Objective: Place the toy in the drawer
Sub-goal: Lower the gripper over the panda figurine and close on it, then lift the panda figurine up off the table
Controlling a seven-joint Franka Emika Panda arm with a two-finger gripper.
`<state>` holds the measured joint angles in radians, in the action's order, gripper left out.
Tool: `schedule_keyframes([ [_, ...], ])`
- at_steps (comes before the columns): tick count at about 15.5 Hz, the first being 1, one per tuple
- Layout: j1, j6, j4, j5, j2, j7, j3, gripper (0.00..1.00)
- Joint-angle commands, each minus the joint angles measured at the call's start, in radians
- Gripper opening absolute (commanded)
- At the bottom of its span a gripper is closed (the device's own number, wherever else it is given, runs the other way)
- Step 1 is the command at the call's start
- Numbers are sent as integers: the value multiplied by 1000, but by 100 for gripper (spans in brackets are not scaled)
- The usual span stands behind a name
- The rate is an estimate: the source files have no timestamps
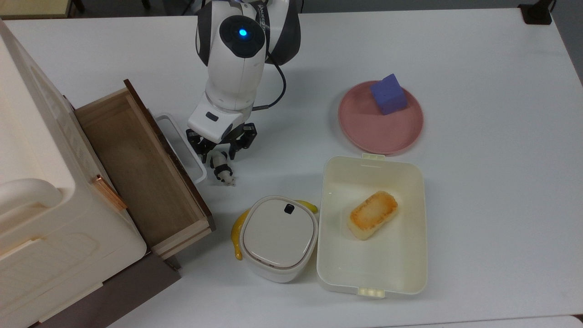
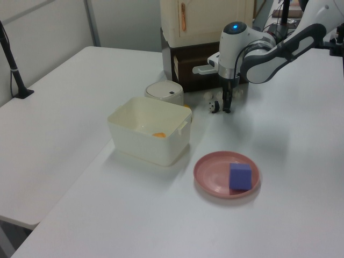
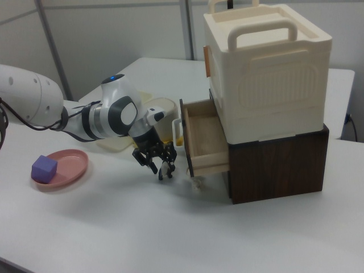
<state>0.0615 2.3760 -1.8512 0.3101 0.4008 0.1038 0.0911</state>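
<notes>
In the top view, the cabinet [image 1: 32, 200] fills the far left, and its drawer [image 1: 136, 168] stands pulled open with bare wood inside. Just right of the drawer's white handle [image 1: 182, 146], my gripper [image 1: 217, 157] is low at the table [image 1: 478, 191], its fingers on either side of the toy [image 1: 223, 171]; whether they press it yet I cannot tell. The toy sits on the table, outside the drawer. Nearer, a lidded pot [image 1: 278, 238] hides most of a banana [image 1: 237, 234]. Right of it lies the lunch box [image 1: 410, 273], and beyond, a plate [image 1: 364, 132] bearing a cube [image 1: 388, 94].
</notes>
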Motion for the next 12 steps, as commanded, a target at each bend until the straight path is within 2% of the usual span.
schedule_keyframes([
  [1, 32, -47, -2, 0, -17, -131, -22, 100],
  [3, 34, -54, -2, 0, -25, -150, -33, 100],
  [8, 12, -37, 18, 18, -16, -141, -21, 100],
  [12, 6, -32, 18, 24, -10, -139, -16, 96],
])
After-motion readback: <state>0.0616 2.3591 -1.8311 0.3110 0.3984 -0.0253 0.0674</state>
